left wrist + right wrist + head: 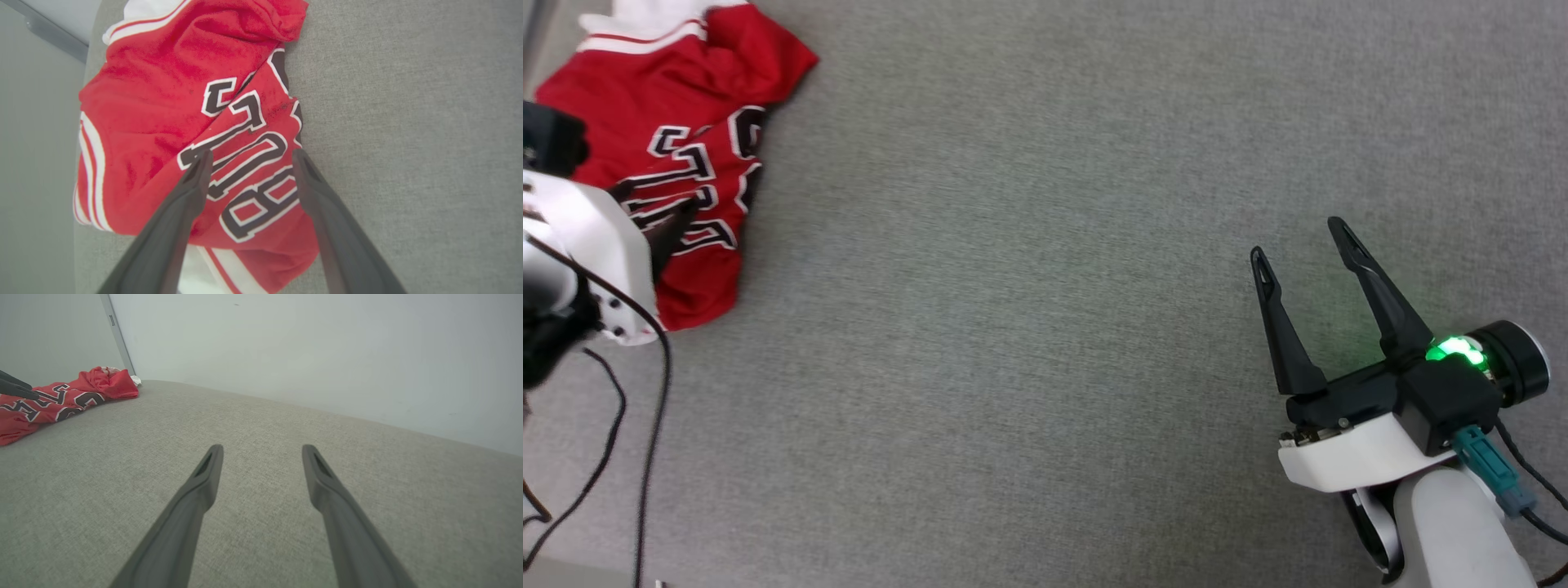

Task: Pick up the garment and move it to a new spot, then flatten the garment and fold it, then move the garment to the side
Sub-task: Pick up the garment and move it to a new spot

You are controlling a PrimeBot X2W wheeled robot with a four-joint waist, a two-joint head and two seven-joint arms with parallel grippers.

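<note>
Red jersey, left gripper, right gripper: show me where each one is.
red jersey [662, 90], head view, on the plain red cloth of its body.
left gripper [251, 156], left wrist view, midway between its open fingertips.
right gripper [1298, 239], head view, midway between its open fingertips.

Bare lab or test room: wide grey fabric surface [1045, 327], plain pale wall [327, 355], grey metal strip [118, 339].

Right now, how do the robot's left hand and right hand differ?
The dark two-fingered left hand is over the crumpled red jersey shirt with black lettering; the right hand is over bare grey fabric surface, far from that shirt. The left hand points down; the right hand points more along the surface. Both are open and empty.
</note>
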